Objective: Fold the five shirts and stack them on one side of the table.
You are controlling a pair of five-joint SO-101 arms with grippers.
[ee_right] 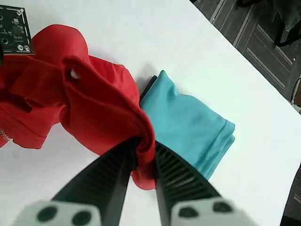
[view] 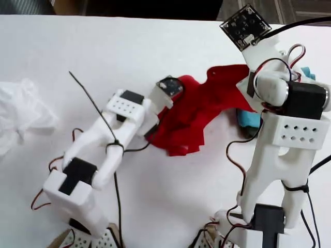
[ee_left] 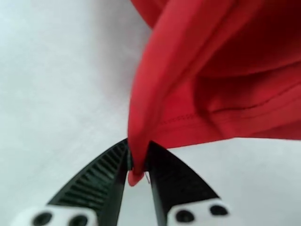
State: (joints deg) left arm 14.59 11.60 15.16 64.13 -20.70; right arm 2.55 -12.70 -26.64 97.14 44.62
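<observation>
A red shirt (view: 196, 111) lies bunched between both arms over the middle of the white table (view: 103, 62). My left gripper (ee_left: 137, 165) is shut on one edge of the red shirt (ee_left: 216, 70); in the high view its tip sits at the cloth's left end (view: 155, 129). My right gripper (ee_right: 143, 157) is shut on another bunched edge of the red shirt (ee_right: 89, 103), at the cloth's right end. A folded teal shirt (ee_right: 193, 125) lies on the table just beyond it, seen in the high view as a teal patch (view: 249, 119) under the right arm.
A crumpled white garment (view: 20, 108) lies at the table's left edge. Cables trail from both arm bases along the front. The floor (ee_right: 263, 33) drops away past the table's right edge.
</observation>
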